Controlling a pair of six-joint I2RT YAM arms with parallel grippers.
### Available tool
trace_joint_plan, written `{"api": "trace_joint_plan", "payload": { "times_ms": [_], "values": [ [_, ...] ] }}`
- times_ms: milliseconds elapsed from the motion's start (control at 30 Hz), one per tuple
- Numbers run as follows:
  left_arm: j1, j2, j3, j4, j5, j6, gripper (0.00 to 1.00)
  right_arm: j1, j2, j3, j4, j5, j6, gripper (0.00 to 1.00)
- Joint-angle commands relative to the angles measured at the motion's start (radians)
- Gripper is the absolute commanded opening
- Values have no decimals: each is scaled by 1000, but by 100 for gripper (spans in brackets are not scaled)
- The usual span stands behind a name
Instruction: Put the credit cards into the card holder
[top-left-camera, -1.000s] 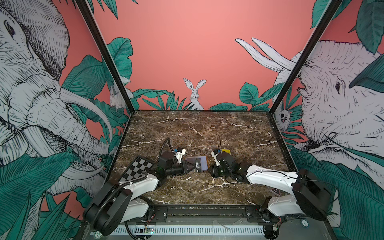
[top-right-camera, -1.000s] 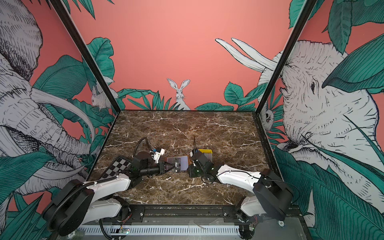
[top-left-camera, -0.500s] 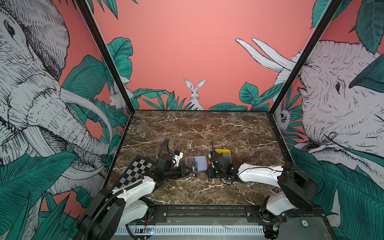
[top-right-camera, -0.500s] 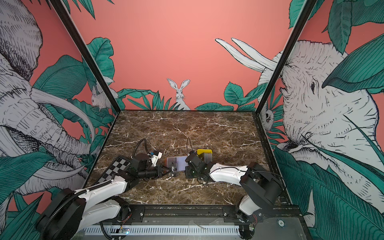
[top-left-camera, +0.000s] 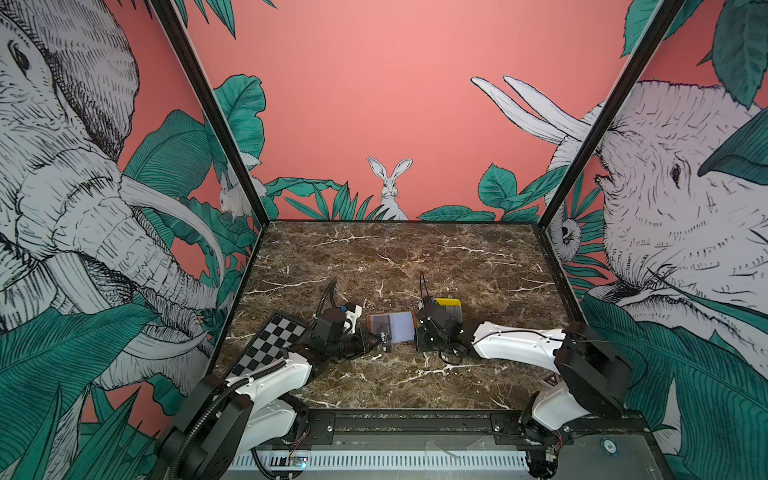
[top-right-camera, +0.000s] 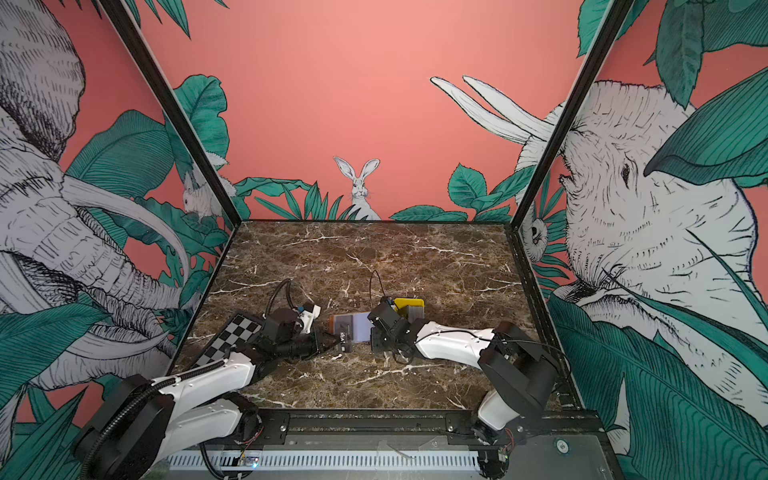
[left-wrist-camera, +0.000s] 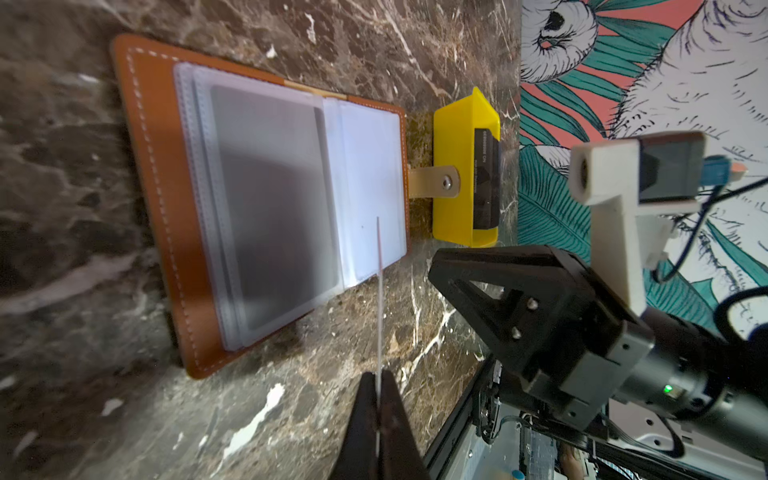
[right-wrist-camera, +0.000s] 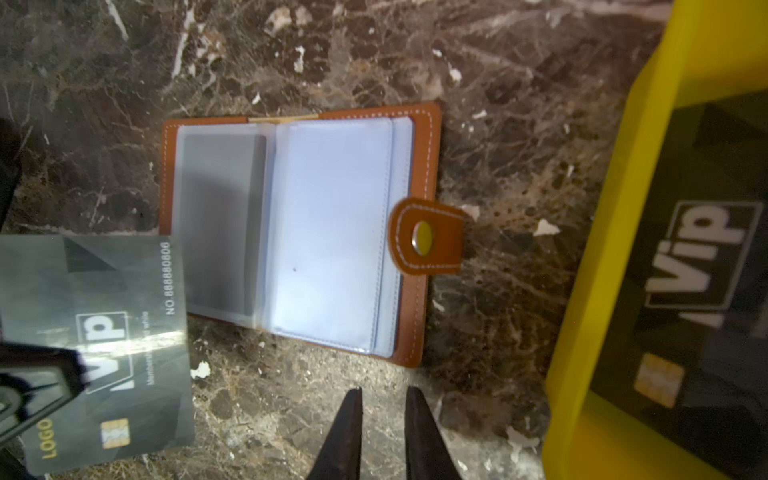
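Left gripper (left-wrist-camera: 377, 388) clamped on one Vip card (right-wrist-camera: 95, 332), poised at seven o'clock of the open card holder (right-wrist-camera: 291, 232); right gripper (right-wrist-camera: 382, 399) has swung in beside it, jaws narrowing, empty; yellow tray (top-left-camera: 451, 301) now uncovered at two o'clock, spare cards (right-wrist-camera: 685, 291) waiting; insertion looks imminent.

Rt wrist view: yellow tray (right-wrist-camera: 611, 249) cut off by pic edge; credit cards (right-wrist-camera: 731, 316) inside blurred, partly cut too.

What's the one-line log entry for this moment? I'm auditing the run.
left gripper: shut on credit card | right gripper: slightly open, empty | card holder: lying open | other cards: in yellow tray
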Motion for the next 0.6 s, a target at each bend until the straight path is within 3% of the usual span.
{"api": "trace_joint_plan", "payload": {
  "times_ms": [0,567],
  "values": [
    [6,22,32,27,-38,8,0,-19,30,23,-21,10,-23,20],
    [33,231,120,115,12,79,0,-48,121,62,-44,14,-26,18]
  ]
}}
